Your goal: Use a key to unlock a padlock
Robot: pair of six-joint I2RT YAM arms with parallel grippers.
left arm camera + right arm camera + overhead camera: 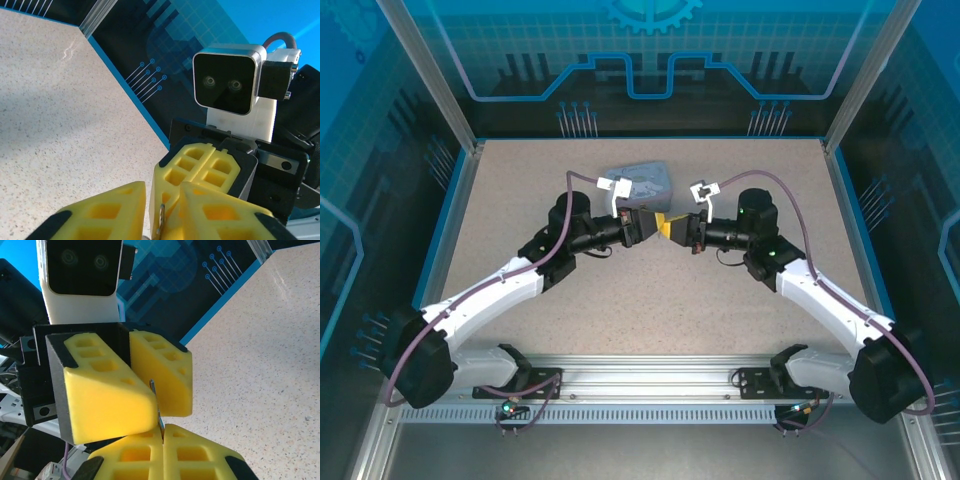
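Observation:
My two grippers meet tip to tip above the middle of the table. The key (155, 392) is a thin silvery strip, and my right gripper (163, 427) (678, 228) is shut on its lower end. My left gripper (162, 192) (650, 226) straddles the key's (161, 220) free end with its jaws narrowed. Neither of its yellow fingers (220, 210) lies against the metal. Each finger (105, 210) still stands a small gap away. The padlock is out of view.
A pale lilac-blue tin (642, 180) lies on the speckled table (520, 200) just behind the two grippers. Blue walls and metal posts fence the table at the back and sides. Both arm bases sit on the rail at the near edge.

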